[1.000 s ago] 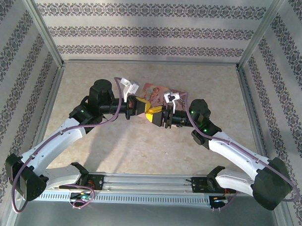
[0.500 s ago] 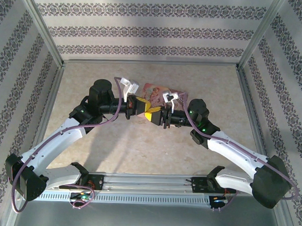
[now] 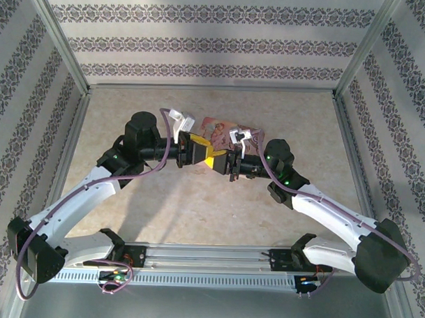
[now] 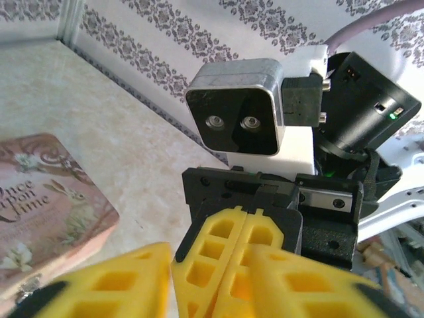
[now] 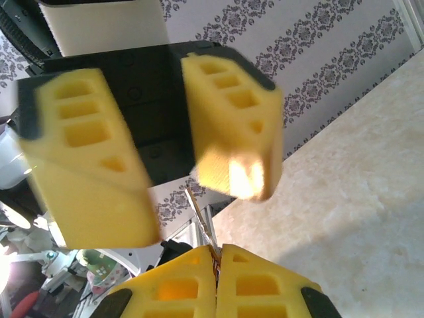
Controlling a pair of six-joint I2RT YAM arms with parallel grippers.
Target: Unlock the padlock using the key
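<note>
Your key (image 5: pixel 202 222) showed in the right wrist view as a thin, pale silvery sliver, low in the frame just left of centre. Its lower end was pinched in the seam of the right gripper (image 5: pixel 215 250), whose two yellow fingers were pressed together. The key stood nearly upright, leaning a little to the left, its free tip rising clear of the fingers. In the left wrist view a small silvery speck (image 4: pixel 25 286) sat at the lower left, against the near edge of the pink box (image 4: pixel 46 199). You could not tell whether that was the padlock.
</note>
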